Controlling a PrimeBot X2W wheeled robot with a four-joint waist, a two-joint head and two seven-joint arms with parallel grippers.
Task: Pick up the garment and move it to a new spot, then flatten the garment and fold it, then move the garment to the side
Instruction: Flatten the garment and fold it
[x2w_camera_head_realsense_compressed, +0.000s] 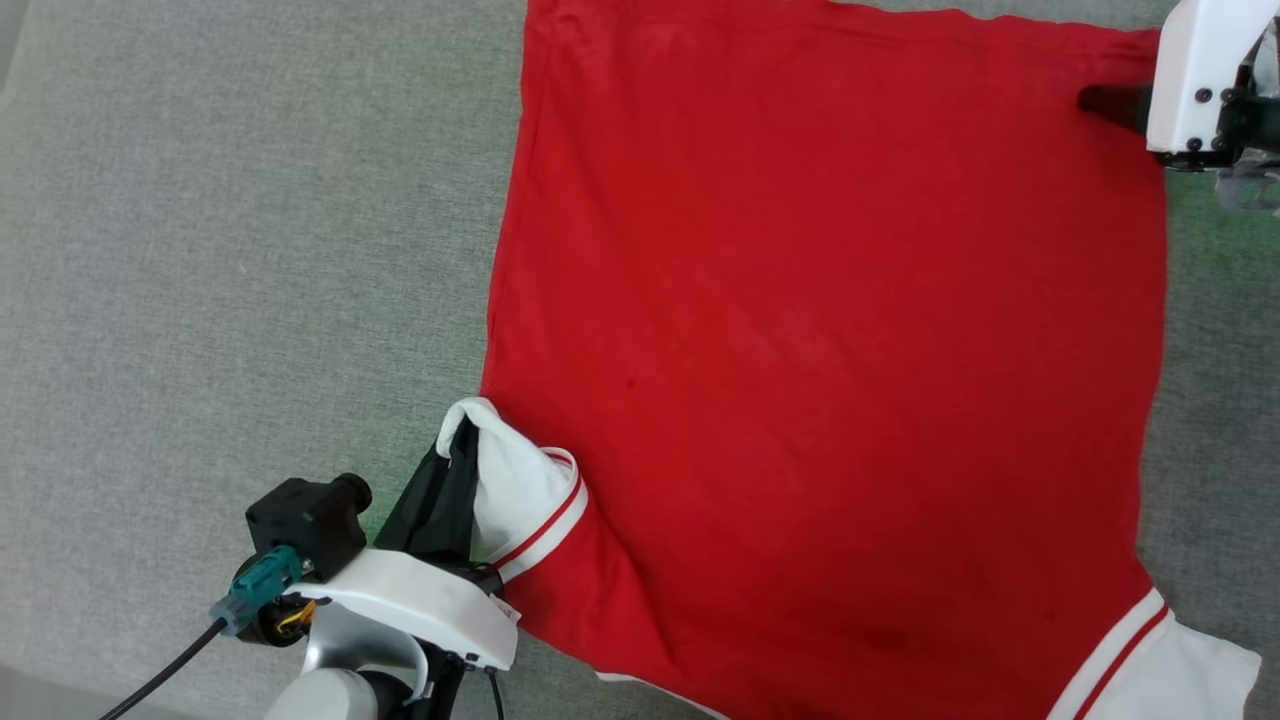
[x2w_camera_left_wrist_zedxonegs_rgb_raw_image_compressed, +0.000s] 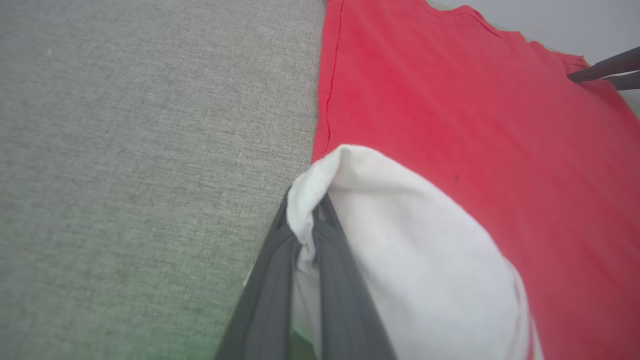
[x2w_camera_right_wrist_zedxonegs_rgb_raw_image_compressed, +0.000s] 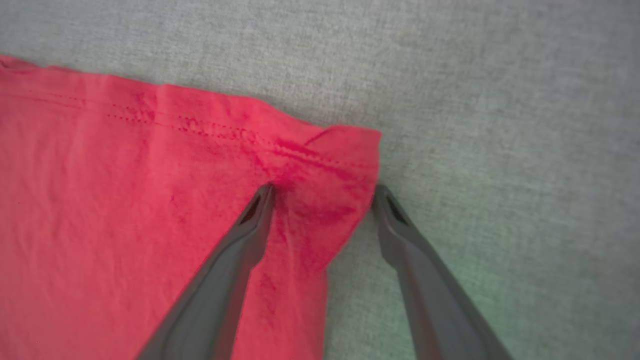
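The garment (x2w_camera_head_realsense_compressed: 820, 340), a red jersey with white sleeves, lies spread flat on the grey cloth surface with its plain red side up. My left gripper (x2w_camera_head_realsense_compressed: 462, 432) is shut on the white left sleeve (x2w_camera_left_wrist_zedxonegs_rgb_raw_image_compressed: 400, 250), which is bunched and lifted at the lower left. In the left wrist view both fingers (x2w_camera_left_wrist_zedxonegs_rgb_raw_image_compressed: 280, 280) pinch the sleeve's edge. My right gripper (x2w_camera_right_wrist_zedxonegs_rgb_raw_image_compressed: 325, 192) stands open at the garment's far right hem corner (x2w_camera_right_wrist_zedxonegs_rgb_raw_image_compressed: 345, 155), one finger on the red cloth and the other on the grey surface beside it. The other white sleeve (x2w_camera_head_realsense_compressed: 1190, 670) lies flat at the lower right.
The grey fabric surface (x2w_camera_head_realsense_compressed: 240, 260) stretches wide to the left of the garment. A narrower grey strip (x2w_camera_head_realsense_compressed: 1220, 400) runs along the garment's right side.
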